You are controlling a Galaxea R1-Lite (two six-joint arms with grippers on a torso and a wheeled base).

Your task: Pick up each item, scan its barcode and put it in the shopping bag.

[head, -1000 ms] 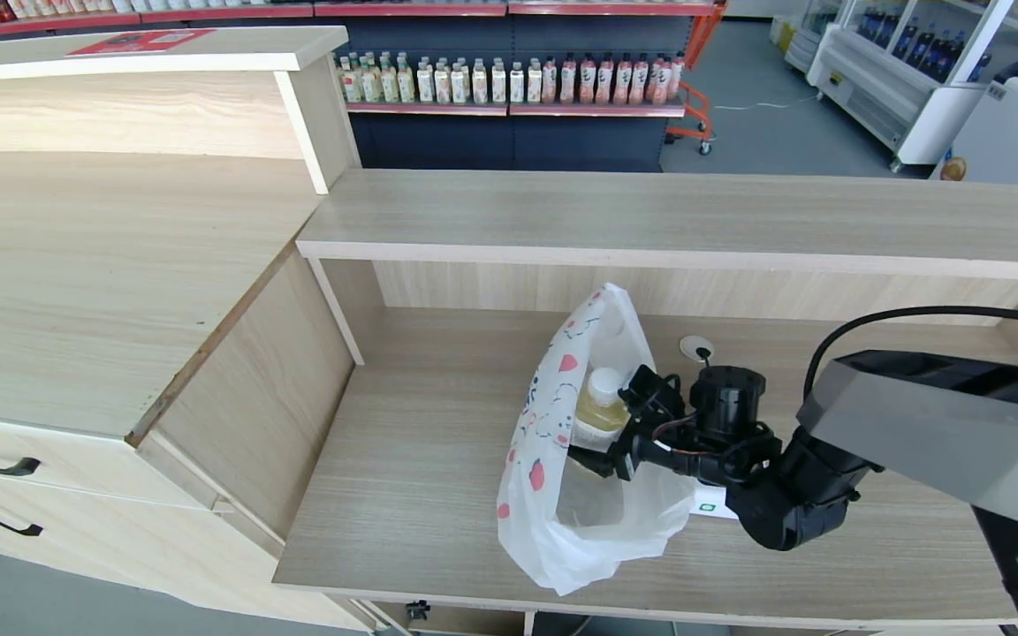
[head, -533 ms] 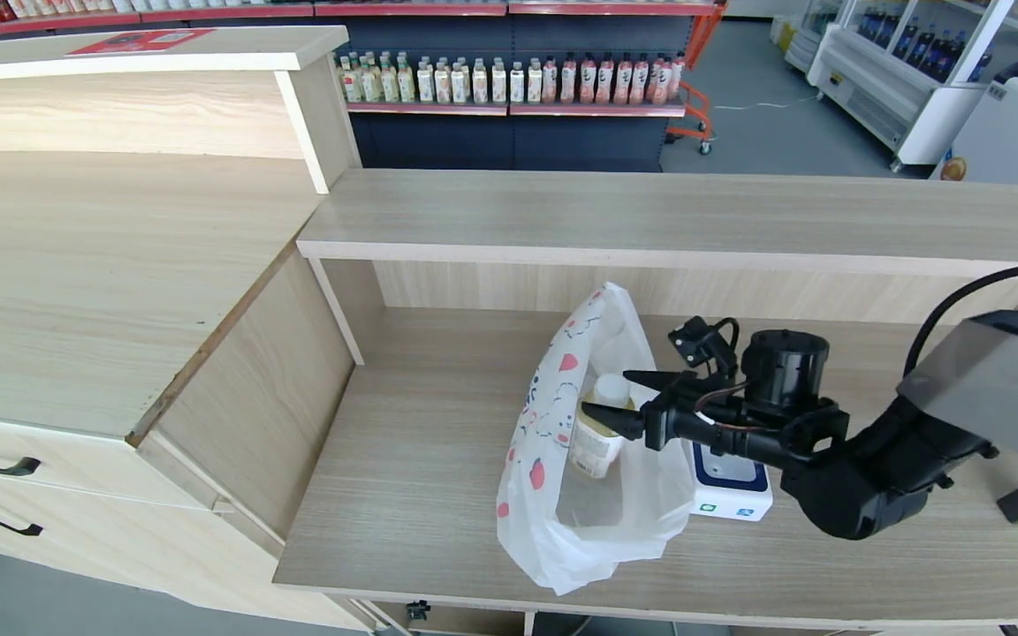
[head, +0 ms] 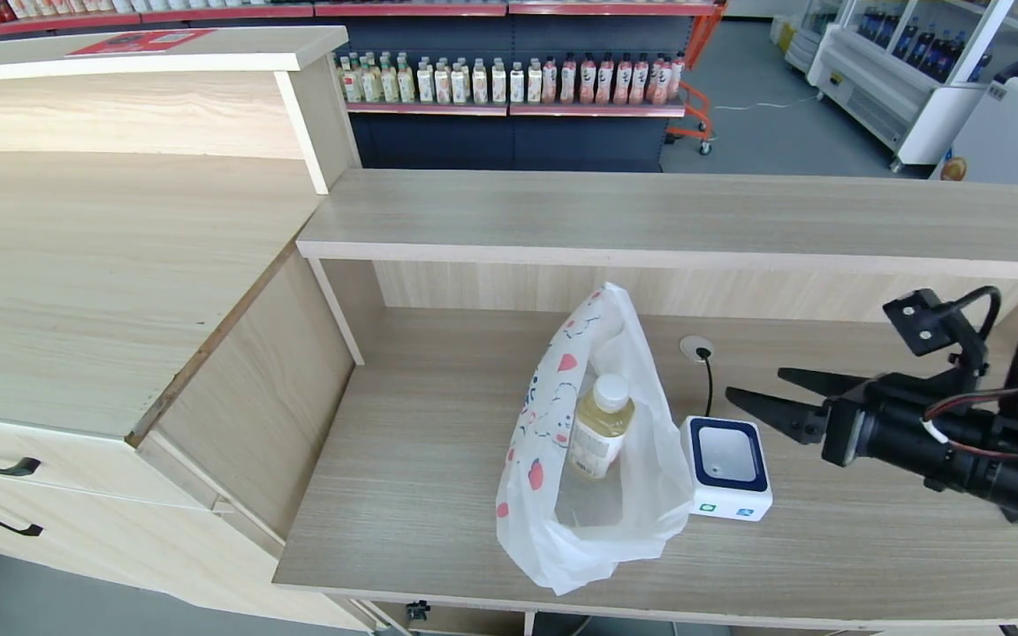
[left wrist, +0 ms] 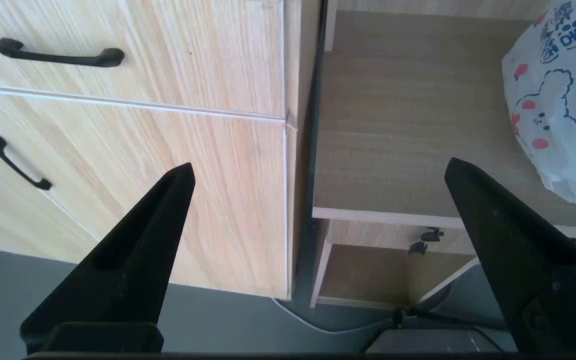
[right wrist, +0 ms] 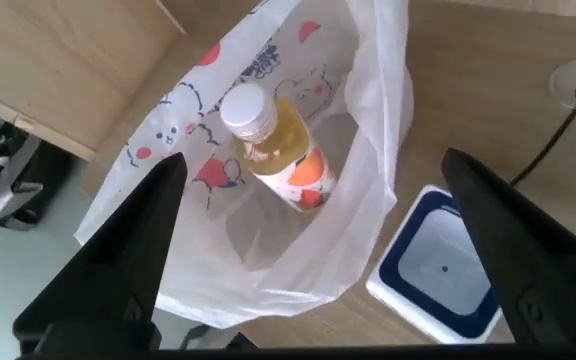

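Leaning in one bag [head: 534,446], one bottle [head: 601,426]

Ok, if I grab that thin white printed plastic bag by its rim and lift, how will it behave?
Probably floppy: the thin white printed plastic bag sags and wrinkles on the wooden counter. The leaning clear bottle of yellow drink inside would likely shift and weigh one side down. Its film looks smooth, so maybe slippery.

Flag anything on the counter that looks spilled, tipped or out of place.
Nothing stands out. The bottle leans slightly inside the bag, cap on, no spill; the scanner sits flat beside the bag.
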